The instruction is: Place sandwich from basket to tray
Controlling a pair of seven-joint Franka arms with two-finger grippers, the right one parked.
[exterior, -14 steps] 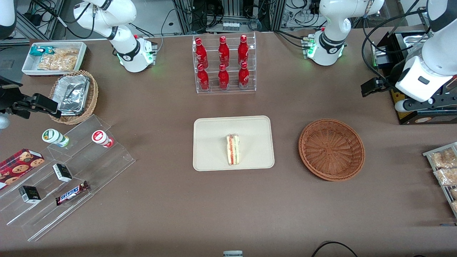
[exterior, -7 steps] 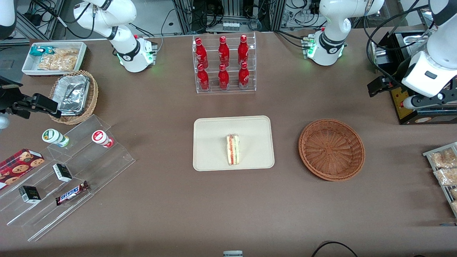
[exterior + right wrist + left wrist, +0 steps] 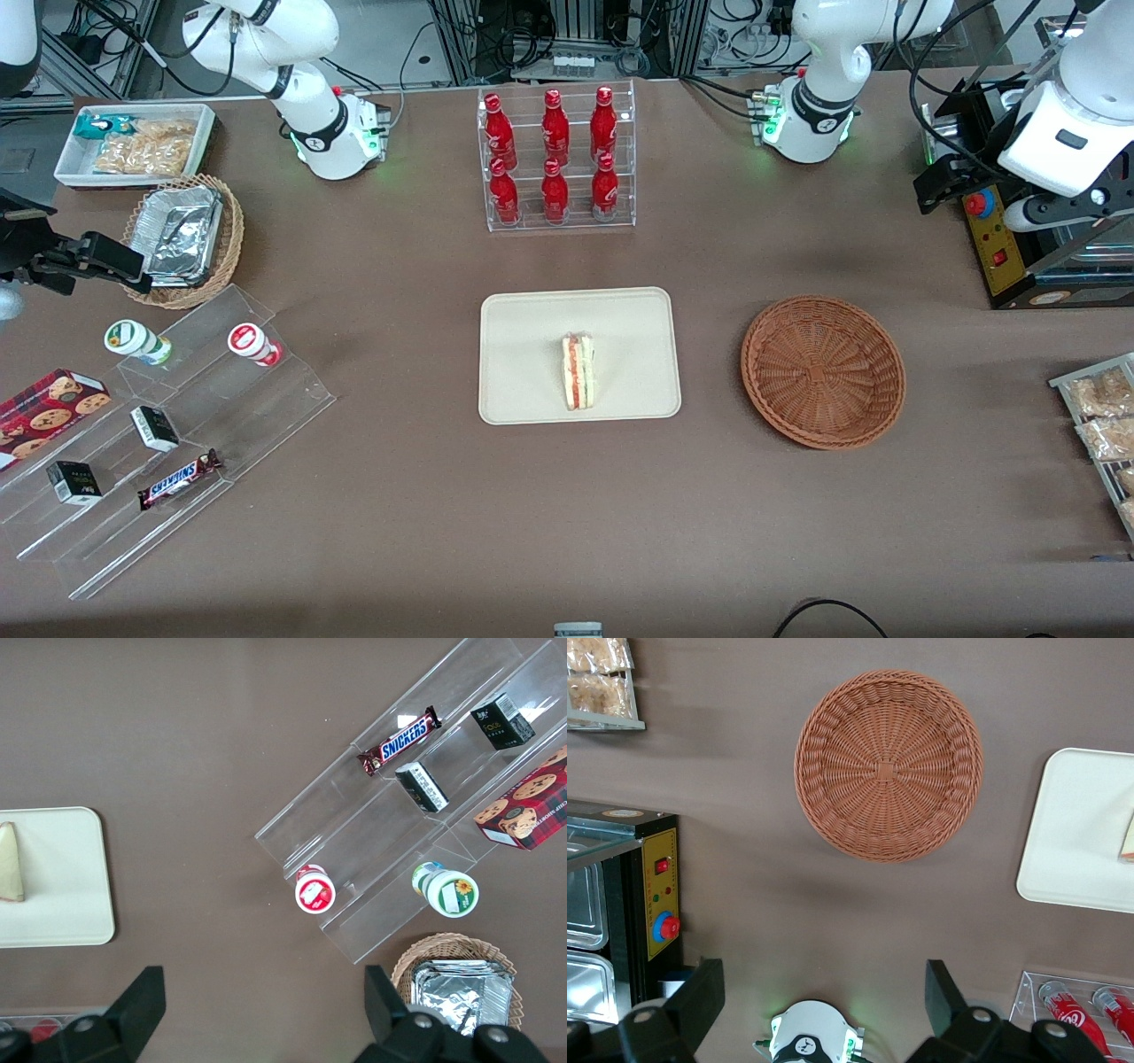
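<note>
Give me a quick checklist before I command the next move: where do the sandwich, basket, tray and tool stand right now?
1. Sandwich rests on the tray: ok.
2. Basket holds nothing: ok.
3. Tool open and holding nothing: ok.
4. Tool raised off the table at the working arm's end, farther from the front camera than the basket: ok.
5. Sandwich lies inside the tray's rim, in the half nearer the front camera: ok.
6. Bottle rack standing apart from the tray: ok.
</note>
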